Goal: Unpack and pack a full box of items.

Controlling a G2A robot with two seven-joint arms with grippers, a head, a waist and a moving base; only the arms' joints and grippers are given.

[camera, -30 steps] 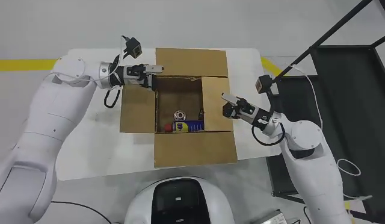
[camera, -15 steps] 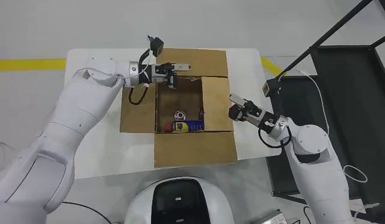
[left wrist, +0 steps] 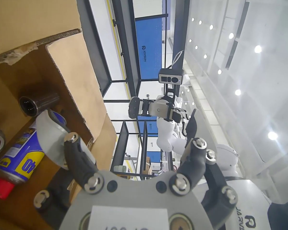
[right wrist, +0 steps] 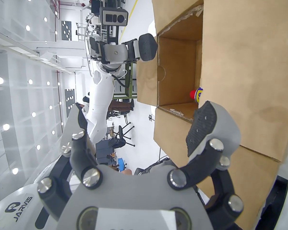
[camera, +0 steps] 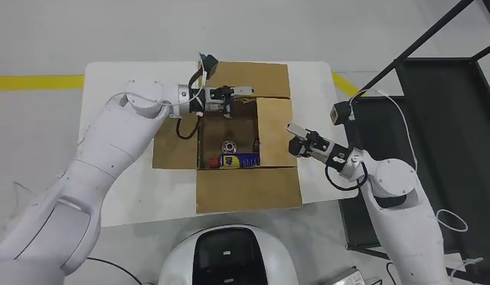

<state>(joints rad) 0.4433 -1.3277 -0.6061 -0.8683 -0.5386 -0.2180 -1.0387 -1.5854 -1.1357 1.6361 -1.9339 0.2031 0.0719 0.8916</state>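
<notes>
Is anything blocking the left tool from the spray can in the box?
Nothing visible. The left tool hovers by the far rim of the box; the spray can lies uncovered inside, most flaps folded outward.

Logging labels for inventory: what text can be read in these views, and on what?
Spray can: printed brand label with numerals, partly covered; not quoted here.
Blue wall panel: small vertical wordmark; not quoted.
Cardboard box: no print visible.

White table (camera: 122,185) — open cardboard box (camera: 245,189) flat on it.
</notes>
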